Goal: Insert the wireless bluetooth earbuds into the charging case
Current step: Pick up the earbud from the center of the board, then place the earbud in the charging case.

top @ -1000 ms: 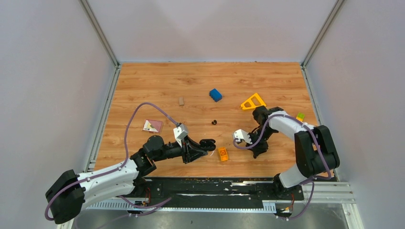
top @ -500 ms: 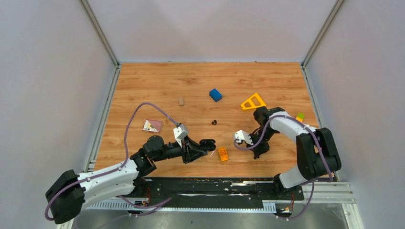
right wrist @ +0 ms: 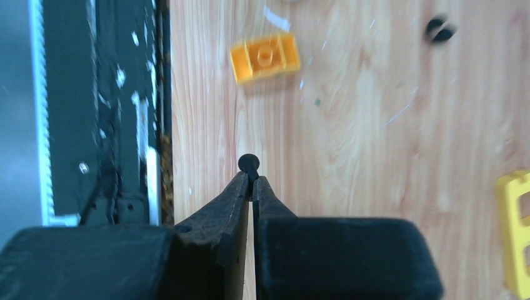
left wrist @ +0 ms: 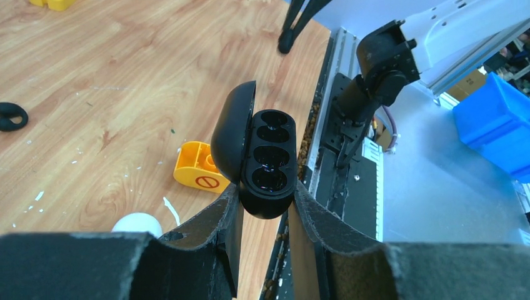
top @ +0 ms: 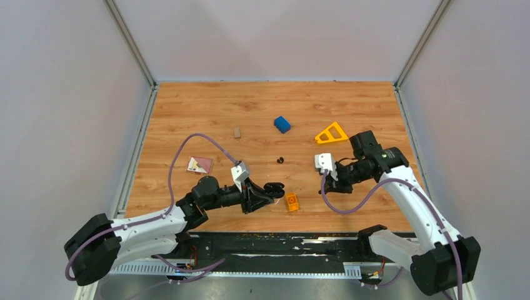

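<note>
Orange block (top: 291, 201) low between both jaws; small black piece (top: 279, 160) beyond, bare wood around it.

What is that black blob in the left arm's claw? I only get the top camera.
Observer: The left wrist camera shows it. It's the charging case, black, lid swung open, pinched between the fingers of the left gripper.
Operator: Is anything inside it?
Observer: In that close view it looks empty. Nothing sits in it.
Operator: Does the other claw have something?
Observer: Yes. In the right wrist camera the right gripper is shut on a tiny black earbud, right at its tips.
</note>
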{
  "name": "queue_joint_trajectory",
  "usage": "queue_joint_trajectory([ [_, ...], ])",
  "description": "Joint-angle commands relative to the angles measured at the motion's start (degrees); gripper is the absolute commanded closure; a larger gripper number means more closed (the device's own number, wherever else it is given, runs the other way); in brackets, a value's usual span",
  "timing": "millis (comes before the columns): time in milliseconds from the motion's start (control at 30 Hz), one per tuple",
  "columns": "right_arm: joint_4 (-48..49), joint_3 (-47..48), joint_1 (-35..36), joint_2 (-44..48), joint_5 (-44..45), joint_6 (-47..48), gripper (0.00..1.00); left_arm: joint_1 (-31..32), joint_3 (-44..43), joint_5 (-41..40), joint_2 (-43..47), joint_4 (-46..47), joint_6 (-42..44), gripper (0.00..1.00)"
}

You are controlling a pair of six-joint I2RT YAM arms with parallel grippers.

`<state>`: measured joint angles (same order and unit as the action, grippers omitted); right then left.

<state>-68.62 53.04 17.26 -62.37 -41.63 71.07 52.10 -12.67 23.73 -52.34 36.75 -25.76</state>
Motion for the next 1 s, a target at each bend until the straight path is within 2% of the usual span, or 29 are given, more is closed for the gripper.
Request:
queue_joint_trajectory([
  [0, 1.4, 6.8, 0.9, 2.8, -15.0, -11.4, 0.97, 0.2, -2.0, 1.4, -4.0, 5.4, 0.9, 1.0],
  [167, 2.7, 14.4, 2.2, -1.2, -22.4, -20.9, 0.97, 0.2, -4.1, 1.2, -9.6, 6.6, 4.3, 1.0],
  [400, 11.3, 17.6, 9.0, -4.4, -23.7, -32.8, 0.98, 0.2, -8.6, 3.1, -15.0, 6.9, 5.2, 1.0],
  [600, 15.9, 17.2, 10.6, -7.3, -19.8, -38.9, 0.99, 0.2, -11.2, 4.1, -15.6, 5.8, 5.6, 1.0],
  [767, 16.3, 18.1, 11.7, -9.0, -19.8, -40.0, 0.99, 0.3, -11.8, 4.7, -16.3, 7.9, 3.8, 1.0],
  [967, 17.1, 17.9, 12.1, -9.3, -19.4, -41.0, 1.0, 1.2, -14.0, 4.1, -16.1, 6.1, 4.4, 1.0],
])
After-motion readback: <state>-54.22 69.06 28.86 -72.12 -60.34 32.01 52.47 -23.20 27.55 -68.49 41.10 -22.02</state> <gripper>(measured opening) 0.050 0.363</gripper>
